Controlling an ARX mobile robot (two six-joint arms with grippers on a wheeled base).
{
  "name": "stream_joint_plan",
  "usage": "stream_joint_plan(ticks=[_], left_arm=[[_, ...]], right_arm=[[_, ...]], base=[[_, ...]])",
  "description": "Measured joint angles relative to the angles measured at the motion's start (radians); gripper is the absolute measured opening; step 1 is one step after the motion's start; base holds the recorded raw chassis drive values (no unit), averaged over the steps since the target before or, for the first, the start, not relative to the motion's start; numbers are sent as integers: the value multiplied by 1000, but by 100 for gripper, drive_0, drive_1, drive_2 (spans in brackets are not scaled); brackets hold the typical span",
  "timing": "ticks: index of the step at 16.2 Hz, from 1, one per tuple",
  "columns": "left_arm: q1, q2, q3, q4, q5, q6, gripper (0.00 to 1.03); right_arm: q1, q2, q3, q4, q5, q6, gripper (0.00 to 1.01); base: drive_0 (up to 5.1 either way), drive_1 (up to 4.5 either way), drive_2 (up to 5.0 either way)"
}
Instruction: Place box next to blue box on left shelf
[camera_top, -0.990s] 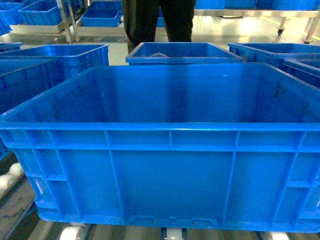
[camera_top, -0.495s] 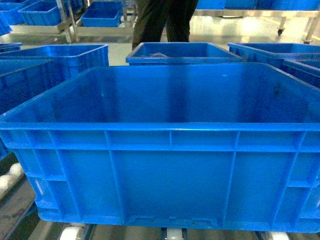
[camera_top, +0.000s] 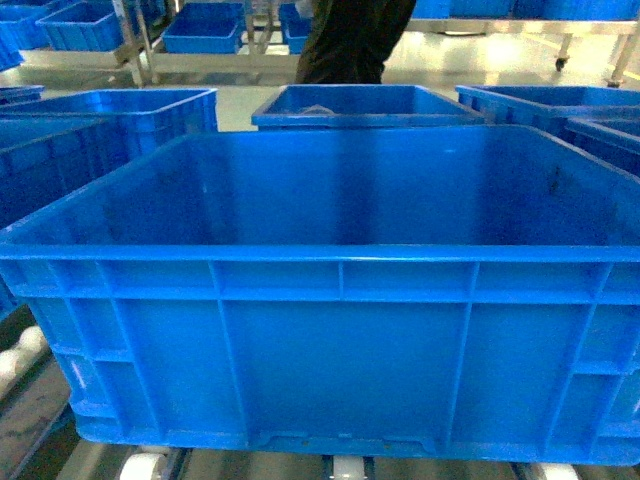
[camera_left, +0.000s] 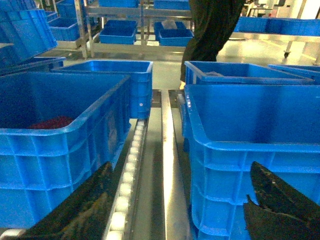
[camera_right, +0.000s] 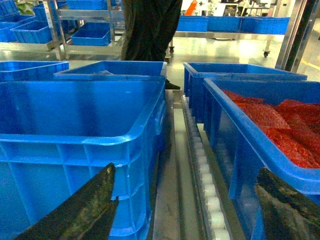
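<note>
Box (camera_top: 330, 300) sits on the left shelf (camera_left: 150, 165) rollers, filling the head view, with the left end effector (camera_left: 175, 210) and right end effector (camera_right: 190, 210) both spread wide at its near corners (neither has hold of anything), and a crate of red stuff (camera_right: 280, 125) just right of the box.

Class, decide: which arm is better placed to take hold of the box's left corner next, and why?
Left, probably. The open left gripper frames the left corner of the box, with the neighbouring crate beside it. The right gripper, also open, faces the opposite corner.
</note>
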Motion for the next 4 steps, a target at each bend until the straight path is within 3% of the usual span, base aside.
stream_joint_plan(ticks=[3, 4], left_arm=[[0, 0, 0, 0, 0, 0, 99], [0, 0, 0, 0, 0, 3, 99]], right_arm=[[0, 0, 0, 0, 0, 0, 100], [0, 0, 0, 0, 0, 0, 99]], base=[[0, 0, 0], [0, 0, 0]])
